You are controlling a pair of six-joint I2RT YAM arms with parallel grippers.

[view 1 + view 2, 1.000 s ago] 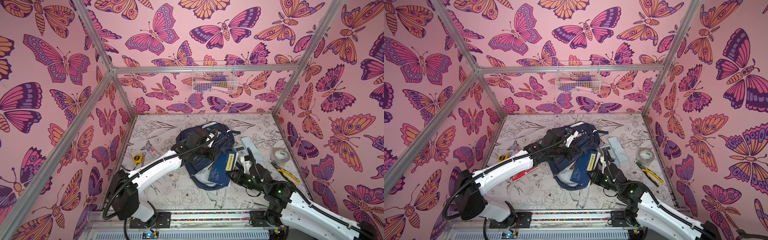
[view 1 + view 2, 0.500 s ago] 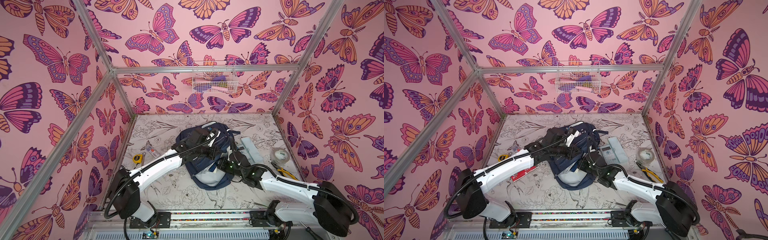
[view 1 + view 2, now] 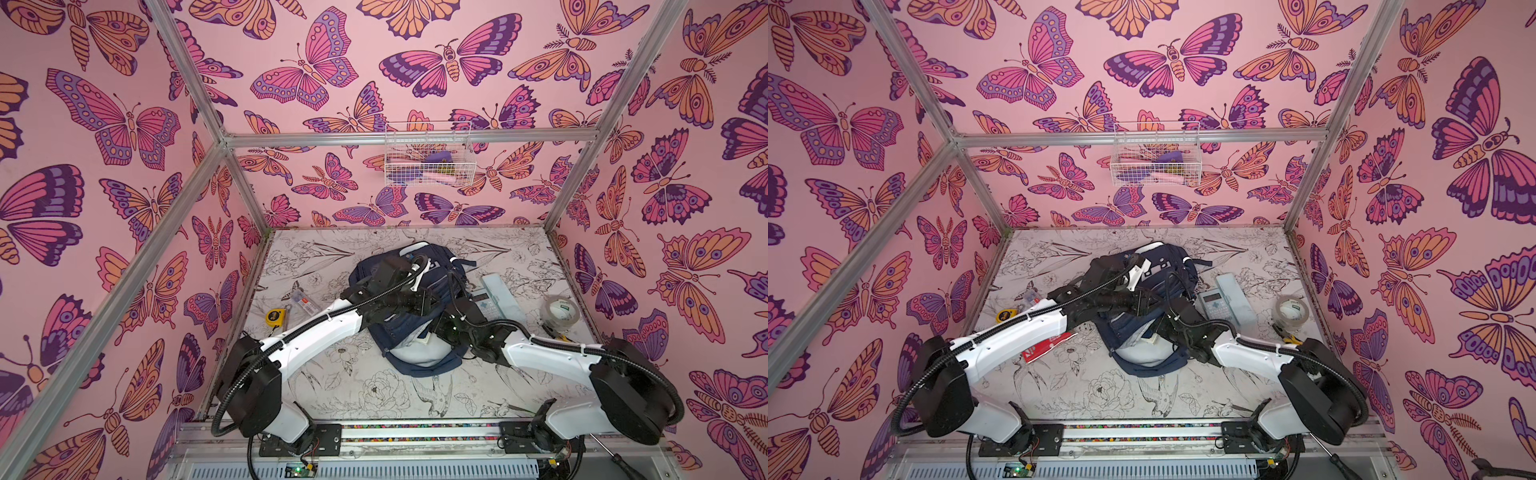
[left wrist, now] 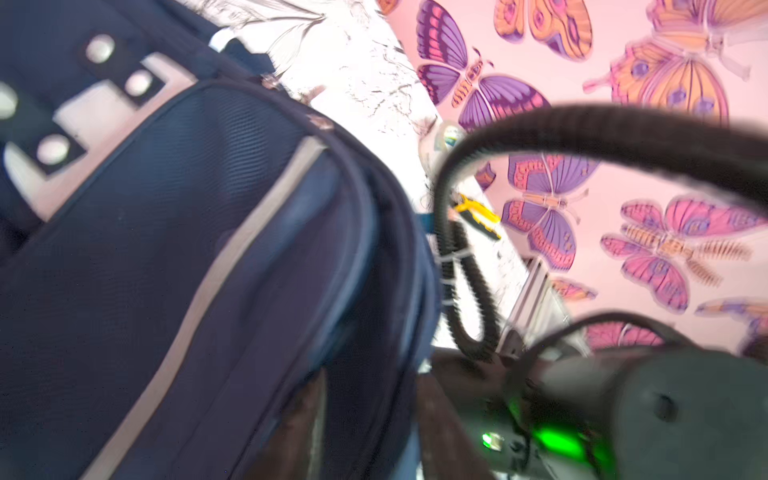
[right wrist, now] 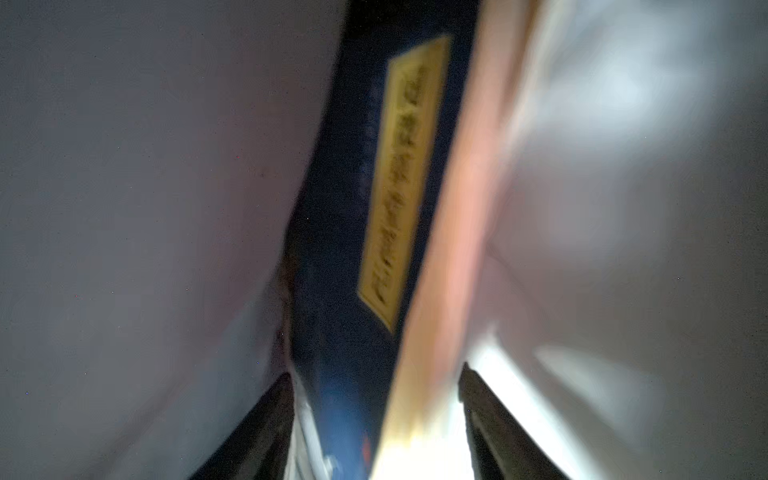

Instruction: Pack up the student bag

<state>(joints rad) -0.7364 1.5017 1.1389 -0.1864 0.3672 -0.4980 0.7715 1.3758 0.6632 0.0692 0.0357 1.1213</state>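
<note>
In both top views the student bag (image 3: 397, 334) lies in the middle of the table (image 3: 332, 399), with its open mouth and grey lining toward the robot. The left gripper (image 3: 417, 302) is over the upper flap and the right gripper (image 3: 442, 328) reaches into the mouth, but from here we cannot tell how the jaws stand. We judge the bag to be soft and rather light. It will fold and slide, so the seamed rim of the mouth is a better place to hold than the loose lining. In the left wrist view the mesh pocket and a pale stripe of the bag (image 4: 166, 249) fill the left half of the frame. The fingers at the edge are dark and blurred, so we cannot tell their state. In the right wrist view, inside the bag, the jaws stand wide on both sides of a blue book (image 5: 353, 208) with a yellow label. A bright gap on one side suggests they do not press it. The label is unreadable, and the bottom of the bag is hidden.
</note>
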